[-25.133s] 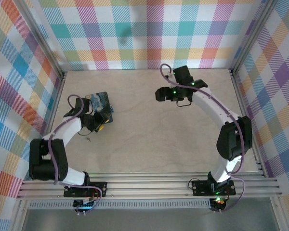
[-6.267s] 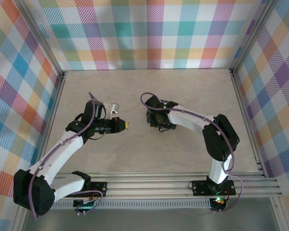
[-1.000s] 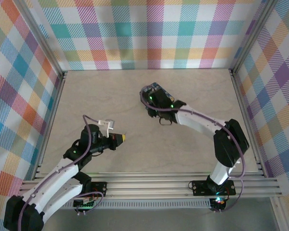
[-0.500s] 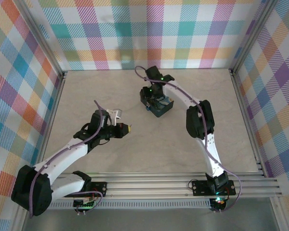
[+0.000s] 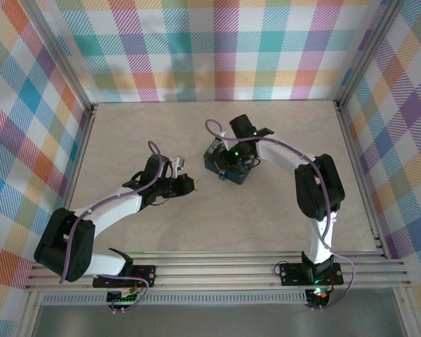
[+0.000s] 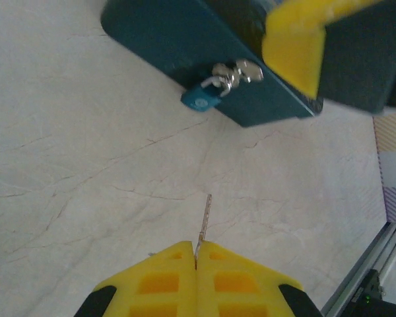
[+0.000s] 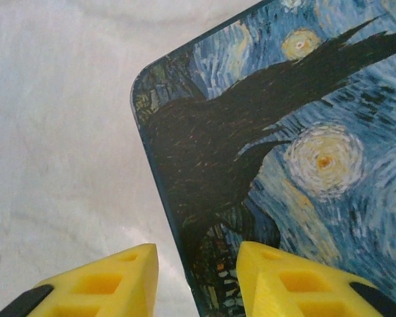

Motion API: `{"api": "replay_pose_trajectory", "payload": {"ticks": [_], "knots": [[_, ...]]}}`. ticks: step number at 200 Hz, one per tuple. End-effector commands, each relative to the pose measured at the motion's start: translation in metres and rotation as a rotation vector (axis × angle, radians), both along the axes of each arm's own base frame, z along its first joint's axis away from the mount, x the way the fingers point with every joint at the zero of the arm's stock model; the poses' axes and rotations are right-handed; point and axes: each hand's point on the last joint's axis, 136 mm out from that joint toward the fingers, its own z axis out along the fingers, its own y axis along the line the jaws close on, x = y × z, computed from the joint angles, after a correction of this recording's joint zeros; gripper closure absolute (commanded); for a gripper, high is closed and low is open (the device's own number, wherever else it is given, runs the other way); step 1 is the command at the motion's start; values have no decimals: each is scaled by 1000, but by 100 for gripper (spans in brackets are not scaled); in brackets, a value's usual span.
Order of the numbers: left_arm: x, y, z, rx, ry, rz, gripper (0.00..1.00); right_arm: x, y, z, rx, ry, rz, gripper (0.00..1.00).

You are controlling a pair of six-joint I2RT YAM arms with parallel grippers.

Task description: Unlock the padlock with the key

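While the key-to-lock approach is under way, plaid walls (image 5: pixel 217 49) are ringing the pale counter (image 5: pixel 161 133) on three sides and staying well clear of the work. Teal box (image 5: pixel 224 170) with a painted night-sky lid is sitting near mid-counter. Right tool (image 7: pixel 198 267) is hovering over a lid corner with its fingers standing apart, gripping nothing I can see; whether it is pressing the box down, I cannot tell. Left tool (image 6: pixel 196 254) is clenching the key (image 6: pixel 205 214), blade pointing toward the box. Blue padlock (image 6: pixel 201 100) is hanging from the silver hasp (image 6: pixel 237 71) on the box's side wall, well apart from the key tip, with bare counter lying between.

Judging: insertion is not yet done. Next move is calling for lining the blade up with the keyhole, which I am not making out, then easing in and turning. Right tool's yellow finger (image 6: pixel 297 46) is sitting just beside the hasp and may be crowding the entry; the padlock looks loose, so it may be swinging away on contact
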Motion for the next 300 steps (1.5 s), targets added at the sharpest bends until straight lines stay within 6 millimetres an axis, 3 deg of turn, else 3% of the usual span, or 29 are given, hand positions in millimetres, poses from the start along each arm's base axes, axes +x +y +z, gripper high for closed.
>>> {"api": "replay_pose_trajectory", "payload": {"ticks": [1,43,78,115,139,174,235,300], "knots": [[10,-10,17,-47,-28,5,100,-62,-42,-47,-155,173,72,62],[0,-15,14,-50,-9,-14,100,-63,-64,-18,-157,87,-34,63],[-7,-17,12,-29,-23,-23,100,-60,-73,7,-121,39,-191,49],[-9,-8,9,15,-38,2,100,-61,-77,37,-43,-143,-421,43],[-11,-2,6,21,-42,36,100,-72,-79,27,-31,-205,-513,43],[-18,4,-5,11,-30,65,100,-77,-81,-4,-81,-250,-663,43],[-23,23,-9,30,-77,138,100,-69,-59,-45,-166,-295,-774,39],[-44,46,-12,30,-114,195,100,-50,-50,-48,-179,-382,-779,43]]}}
